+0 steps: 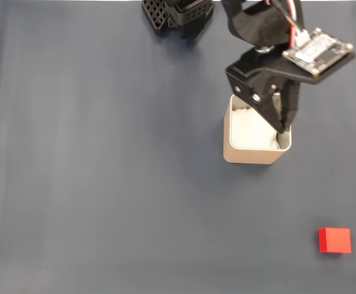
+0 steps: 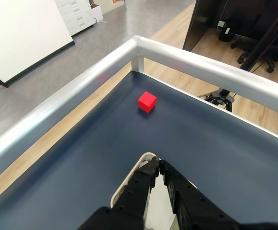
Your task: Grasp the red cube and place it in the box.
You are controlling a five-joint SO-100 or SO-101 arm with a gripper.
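Jaws of the gripper (image 1: 281, 125) hang pressed together and empty over the box (image 1: 254, 156), tips just inside its right rim in the fixed view. Well apart from the box, toward the lower right, the red cube (image 1: 334, 240) sits on the dark worktop (image 1: 104, 184).

Fixed view: cube (image 1: 334, 240) on table lower right, well apart from box (image 1: 251, 154).

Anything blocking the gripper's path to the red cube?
Nothing visible. The gripper is over the box; only bare dark mat lies between it and the red cube near the corner.
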